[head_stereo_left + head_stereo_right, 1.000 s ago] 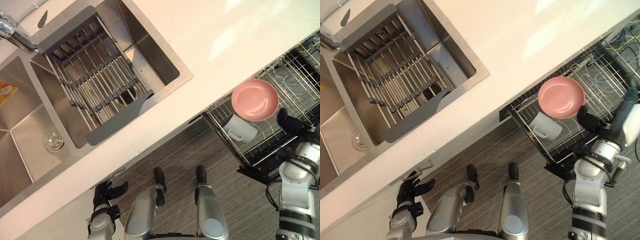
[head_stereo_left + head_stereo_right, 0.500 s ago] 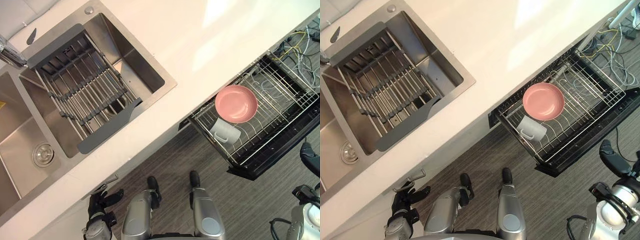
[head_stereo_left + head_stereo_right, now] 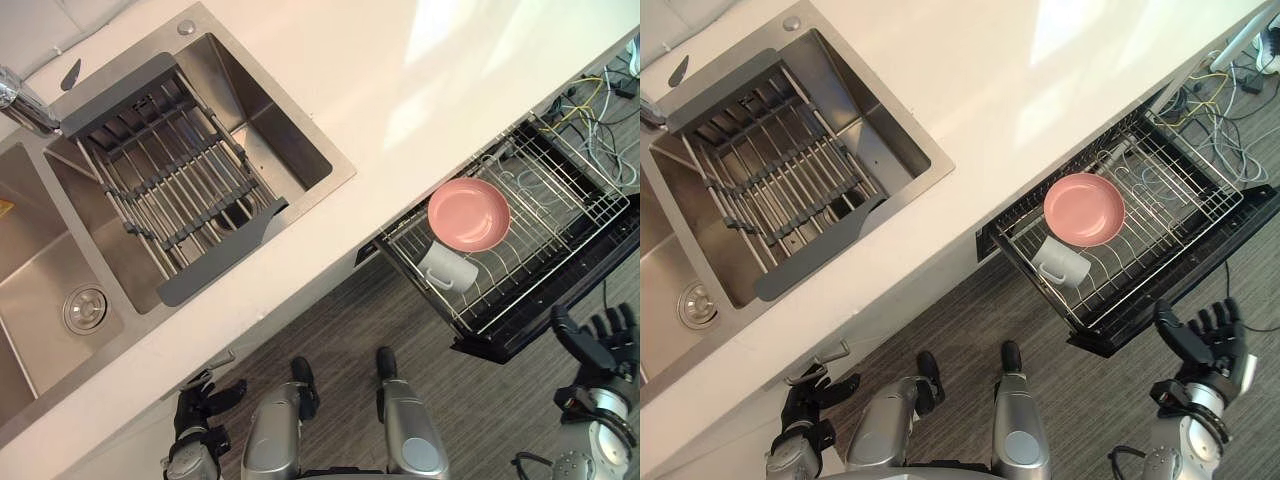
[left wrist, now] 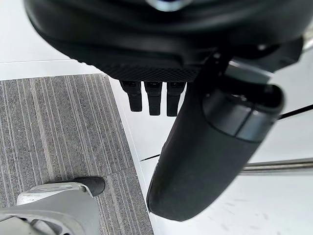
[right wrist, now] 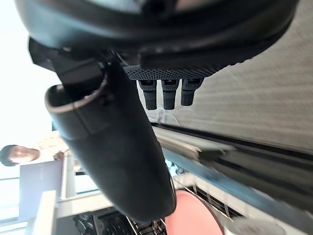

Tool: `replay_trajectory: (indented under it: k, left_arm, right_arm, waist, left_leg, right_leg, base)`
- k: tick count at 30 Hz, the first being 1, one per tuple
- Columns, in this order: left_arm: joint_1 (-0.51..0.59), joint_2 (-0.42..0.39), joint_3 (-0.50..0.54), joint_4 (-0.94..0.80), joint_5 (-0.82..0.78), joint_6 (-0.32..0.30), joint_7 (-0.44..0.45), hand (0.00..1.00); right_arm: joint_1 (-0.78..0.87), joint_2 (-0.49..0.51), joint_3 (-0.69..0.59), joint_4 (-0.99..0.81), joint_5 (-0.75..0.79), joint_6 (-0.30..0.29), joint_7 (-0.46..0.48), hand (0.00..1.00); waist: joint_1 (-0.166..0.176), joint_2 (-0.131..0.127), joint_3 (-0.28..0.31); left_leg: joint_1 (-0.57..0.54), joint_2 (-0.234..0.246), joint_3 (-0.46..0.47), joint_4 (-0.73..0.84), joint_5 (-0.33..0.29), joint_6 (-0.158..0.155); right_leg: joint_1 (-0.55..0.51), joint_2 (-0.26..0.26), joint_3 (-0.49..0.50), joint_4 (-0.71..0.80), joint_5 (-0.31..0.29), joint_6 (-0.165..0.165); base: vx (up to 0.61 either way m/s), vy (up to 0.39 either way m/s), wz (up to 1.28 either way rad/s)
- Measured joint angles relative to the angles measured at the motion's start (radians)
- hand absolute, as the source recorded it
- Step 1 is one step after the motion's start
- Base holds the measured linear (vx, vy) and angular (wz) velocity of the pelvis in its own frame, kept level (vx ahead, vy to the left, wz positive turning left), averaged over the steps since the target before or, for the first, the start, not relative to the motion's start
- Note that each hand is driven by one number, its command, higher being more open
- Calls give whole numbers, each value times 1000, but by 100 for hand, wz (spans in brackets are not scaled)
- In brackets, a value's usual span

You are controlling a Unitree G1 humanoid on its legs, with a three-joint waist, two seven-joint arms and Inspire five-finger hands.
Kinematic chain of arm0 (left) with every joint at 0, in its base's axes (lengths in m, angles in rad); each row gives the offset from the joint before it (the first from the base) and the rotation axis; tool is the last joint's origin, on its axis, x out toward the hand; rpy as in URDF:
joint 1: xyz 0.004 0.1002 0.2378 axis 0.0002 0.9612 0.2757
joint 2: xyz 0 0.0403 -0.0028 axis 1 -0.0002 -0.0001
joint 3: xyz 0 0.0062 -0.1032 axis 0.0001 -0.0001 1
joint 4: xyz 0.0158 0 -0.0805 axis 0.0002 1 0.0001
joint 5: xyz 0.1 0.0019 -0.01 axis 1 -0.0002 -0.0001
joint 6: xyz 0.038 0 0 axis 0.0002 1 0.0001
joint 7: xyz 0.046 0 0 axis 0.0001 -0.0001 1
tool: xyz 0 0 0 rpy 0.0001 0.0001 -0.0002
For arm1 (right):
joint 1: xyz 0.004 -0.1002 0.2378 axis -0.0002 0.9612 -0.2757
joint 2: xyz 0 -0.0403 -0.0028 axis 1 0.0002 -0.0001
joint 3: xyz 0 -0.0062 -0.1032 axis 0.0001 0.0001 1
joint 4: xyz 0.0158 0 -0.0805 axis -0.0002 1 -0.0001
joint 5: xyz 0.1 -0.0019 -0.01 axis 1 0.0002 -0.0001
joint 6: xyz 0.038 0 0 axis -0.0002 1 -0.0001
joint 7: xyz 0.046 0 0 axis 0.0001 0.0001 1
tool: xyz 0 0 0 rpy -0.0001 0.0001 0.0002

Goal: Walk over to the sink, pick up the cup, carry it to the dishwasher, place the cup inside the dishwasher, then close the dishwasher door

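Observation:
The white cup lies on its side in the pulled-out dishwasher rack, just below a pink bowl. The dishwasher's black door edge stands open below the rack. My right hand hovers off the door's outer corner, open with fingers spread and holding nothing. The right wrist view shows that hand and, past it, the pink bowl. My left hand hangs low by the cabinet front, fingers relaxed and empty; it also appears in the left wrist view.
A double steel sink with a grey drying rack and a faucet sits at the left of the white counter. Loose cables lie on the floor beyond the dishwasher. A person is far off.
My right hand has drawn back out of the rack, away from the bowl, and now spreads open below the door edge. The cup stays in the rack. The camera has shifted.

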Motion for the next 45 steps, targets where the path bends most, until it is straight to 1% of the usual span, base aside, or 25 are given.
replay_trajectory:
  k: [2,7,15,17,21,25,28,29,30,33,37,41,45]
  left_arm:
    - [-1,20,-14,-1,0,1,-7,90]
    - [-3,50,-22,-5,0,1,-8,90]
    - [-19,134,-36,-6,0,-1,-15,90]
    - [-26,158,-35,-5,-1,-4,-15,90]
    - [-50,207,-30,-2,-14,-16,-15,90]
    - [-78,214,6,2,-40,-22,-13,90]
    - [-83,225,9,2,-40,-24,-9,90]
    - [-89,225,13,5,-41,-24,-9,90]
    - [-89,225,18,8,-41,-24,-8,90]
    - [-95,226,40,37,-44,-24,-5,90]
    - [-115,226,43,44,-42,-27,-6,90]
    - [-115,226,43,76,-39,-27,-6,90]
    - [-112,216,42,89,-38,-21,-6,90]
  right_arm:
    - [-48,1,41,49,42,4,-4,90]
    - [-103,-3,46,97,97,2,-15,90]
    - [-147,-8,92,99,162,-7,-25,90]
    - [-175,-29,126,105,165,-7,-25,90]
    - [-280,-86,202,150,164,-7,-29,90]
    - [-416,-141,267,225,163,-4,-43,90]
    - [-516,-170,309,284,160,6,-55,90]
    - [-542,-180,321,297,158,10,-59,90]
    - [-543,-181,319,299,159,11,-59,90]
    - [-538,-209,355,311,109,26,-69,90]
    - [-579,-230,361,364,61,55,-82,90]
    - [-590,-235,362,377,28,74,-87,90]
    - [-579,-237,372,382,-21,92,-87,90]
  waist:
    - [4,0,0]
    - [17,-5,-3]
    - [19,-11,-6]
    - [21,-11,-6]
    - [42,-11,-6]
    - [69,-11,-6]
    - [78,-11,-7]
    - [86,-11,-7]
    - [88,-11,-7]
    - [76,-11,-7]
    - [77,-10,-6]
    - [78,-10,-6]
    - [76,-10,-7]
  left_leg:
    - [-7,0,-8,3,0,0]
    - [-22,-2,-20,-2,6,-3]
    - [-43,-21,-83,-38,48,-7]
    - [-53,-28,-111,-53,66,-8]
    - [-78,-32,-160,-78,105,-11]
    - [-94,-40,-201,-99,136,-15]
    - [-109,-43,-231,-109,152,-19]
    - [-114,-42,-240,-109,155,-20]
    - [-115,-42,-244,-110,156,-20]
    - [-111,-44,-252,-108,160,-18]
    - [-113,-41,-276,-119,177,-21]
    - [-108,-34,-284,-122,182,-24]
    - [-81,-29,-286,-129,183,-26]
  right_leg:
    - [-5,-1,-8,8,-4,-1]
    - [-19,-2,-15,9,-5,-2]
    - [-18,-15,-74,1,-5,-3]
    - [-17,-19,-102,-5,-2,-7]
    - [-17,-18,-147,-29,15,-19]
    - [-17,-16,-183,-38,22,-27]
    - [-16,-14,-213,-48,26,-32]
    - [-15,-12,-220,-52,27,-34]
    - [-12,-10,-222,-55,28,-34]
    - [2,-5,-226,-67,38,-34]
    - [18,5,-240,-99,63,-40]
    - [28,14,-246,-110,71,-46]
    - [59,18,-249,-128,73,-48]
  base:
    - [-10,-19,10]
    - [7,-6,4]
    - [-2,-27,23]
    - [-43,-43,40]
    - [-48,-37,34]
    - [-27,-30,27]
    - [-12,-17,26]
    - [-2,-17,24]
    - [4,-5,15]
    - [-20,6,4]
    - [-75,9,8]
    - [-46,-3,3]
    - [0,0,0]
